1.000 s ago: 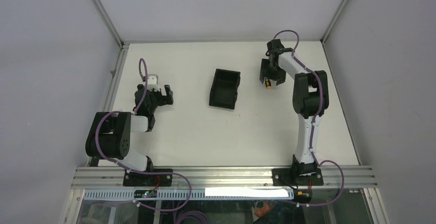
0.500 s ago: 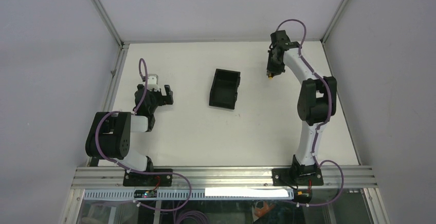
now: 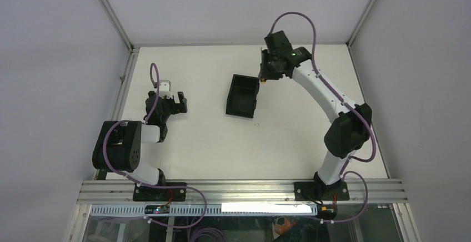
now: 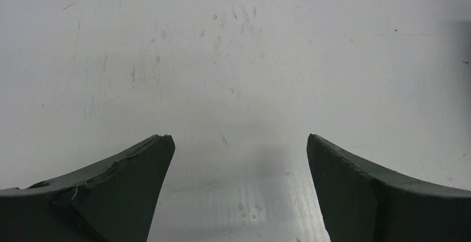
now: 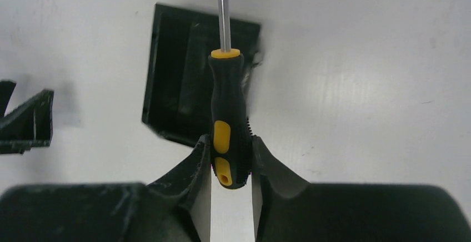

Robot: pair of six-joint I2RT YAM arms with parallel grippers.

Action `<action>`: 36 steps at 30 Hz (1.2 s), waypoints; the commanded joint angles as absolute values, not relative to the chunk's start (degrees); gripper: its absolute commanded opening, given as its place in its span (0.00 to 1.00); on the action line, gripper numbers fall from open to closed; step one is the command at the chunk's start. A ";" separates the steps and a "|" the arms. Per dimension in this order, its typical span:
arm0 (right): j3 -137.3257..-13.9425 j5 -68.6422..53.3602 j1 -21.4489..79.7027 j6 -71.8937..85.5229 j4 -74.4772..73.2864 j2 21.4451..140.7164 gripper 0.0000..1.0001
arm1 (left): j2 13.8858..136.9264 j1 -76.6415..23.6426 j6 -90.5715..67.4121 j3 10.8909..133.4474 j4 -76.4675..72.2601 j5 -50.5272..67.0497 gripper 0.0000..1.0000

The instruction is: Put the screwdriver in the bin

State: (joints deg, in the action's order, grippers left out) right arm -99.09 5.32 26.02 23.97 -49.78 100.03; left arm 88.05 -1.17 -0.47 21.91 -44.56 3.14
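Two arms show in the top view, bolted at the near edge of the white table (image 3: 233, 147). The right arm reaches far forward and leftward, and the right gripper (image 3: 266, 72) hangs just beside the far right corner of the bin (image 3: 242, 95). The bin sits near the middle of the table, open side up. What the gripper carries is mostly hidden under the wrist from here. The left arm is folded back on its own side, and the left gripper (image 3: 179, 102) sits low over the table, well apart from the bin, with its jaws spread.

In the left wrist view, both dark fingers (image 4: 111, 192) stand wide apart with nothing between them. Only scuffed white table lies below.

In the right wrist view, the jaws are clamped on the screwdriver (image 5: 228, 125), pinching the butt end of its black and yellow handle from both sides. The thin shaft points up toward the top edge of the picture. The handle crosses the bin's right wall in this picture and the shaft runs out past its far rim, so the tool is held in the air at the bin's right edge, not inside it. The left gripper shows at the left border.
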 commanded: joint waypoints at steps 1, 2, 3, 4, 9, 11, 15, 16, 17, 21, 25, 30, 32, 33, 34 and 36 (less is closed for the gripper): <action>-101.34 8.75 33.33 28.43 -51.27 101.40 0.00 | 86.39 -1.53 -0.79 21.77 -46.41 3.51 0.99; -101.39 9.73 34.88 28.79 -51.01 102.04 0.00 | 86.35 -1.58 -0.79 21.79 -46.36 3.51 0.99; -101.15 10.74 35.98 29.24 -50.70 102.79 0.00 | 86.35 -1.58 -0.80 21.80 -46.40 3.54 0.99; -100.83 11.25 36.97 29.68 -50.26 103.64 0.00 | 86.37 -1.58 -0.79 21.77 -46.45 3.56 0.99; -99.56 10.96 41.48 29.01 -46.97 108.91 0.00 | 86.40 -1.54 -0.79 21.80 -46.41 3.56 0.99; -100.43 12.05 41.82 28.84 -47.37 111.90 0.00 | 86.35 -1.58 -0.79 21.80 -46.41 3.54 0.99; -100.41 15.03 42.02 29.41 -47.98 114.57 0.00 | 86.39 -1.55 -0.79 21.80 -46.41 3.49 0.99; -99.90 15.51 42.16 29.57 -47.75 114.85 0.00 | 86.40 -1.58 -0.79 21.84 -46.41 3.51 0.99; -99.17 15.75 42.25 29.45 -47.04 114.83 0.01 | 86.37 -1.53 -0.79 21.78 -46.41 3.52 0.99; -95.36 15.08 42.36 28.05 -43.62 114.58 0.11 | 86.39 -1.58 -0.79 21.81 -46.41 3.54 0.99; -95.59 16.40 42.36 27.54 -44.12 115.64 0.28 | 86.38 -1.54 -0.79 21.80 -46.41 3.52 0.99; -97.06 16.19 42.45 27.13 -44.56 115.15 0.49 | 86.39 -1.58 -0.79 21.80 -46.43 3.52 0.99; -98.12 16.06 42.52 26.74 -44.62 114.33 0.53 | 86.32 -1.58 -0.79 21.80 -46.41 3.51 0.99; -98.79 16.45 42.54 26.59 -44.85 113.72 0.54 | 86.39 -1.58 -0.79 21.80 -46.41 3.52 0.99; -99.54 17.05 42.64 26.33 -45.21 113.21 0.55 | 86.33 -1.58 -0.79 21.73 -46.41 3.52 0.99; -100.91 17.75 42.63 25.95 -45.75 112.06 0.55 | 86.32 -1.58 -0.79 21.80 -46.41 3.56 0.99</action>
